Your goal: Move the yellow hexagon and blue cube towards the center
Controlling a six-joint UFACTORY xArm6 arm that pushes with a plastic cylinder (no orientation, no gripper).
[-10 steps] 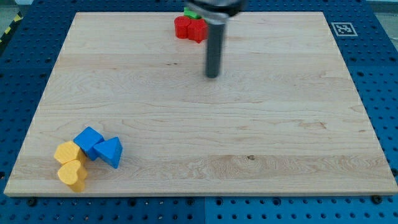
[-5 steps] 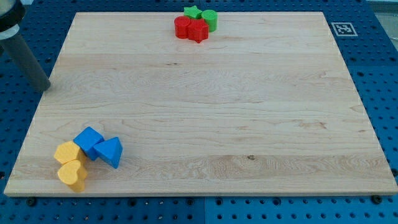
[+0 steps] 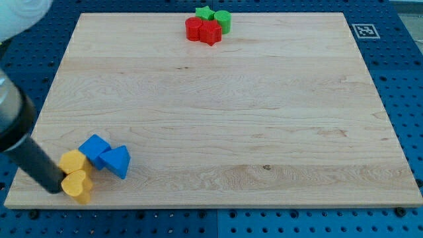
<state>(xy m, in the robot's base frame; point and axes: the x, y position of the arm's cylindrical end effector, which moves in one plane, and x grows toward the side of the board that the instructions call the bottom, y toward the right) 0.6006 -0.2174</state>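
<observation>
Nothing moved yet: yellow hexagon (image 3: 72, 161) and blue cube (image 3: 94, 149) sit touching at the board's (image 3: 218, 119) seven o'clock corner. My tip (image 3: 53, 190) (a bare rod, no pincer) rests beside the hexagon, at its eight o'clock.

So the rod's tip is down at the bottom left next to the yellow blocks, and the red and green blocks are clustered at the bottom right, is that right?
Not quite. My tip is beside the yellow blocks at the view's bottom left, but the camera view shows the red blocks and green blocks clustered at the view's top edge, not the bottom right.
</observation>
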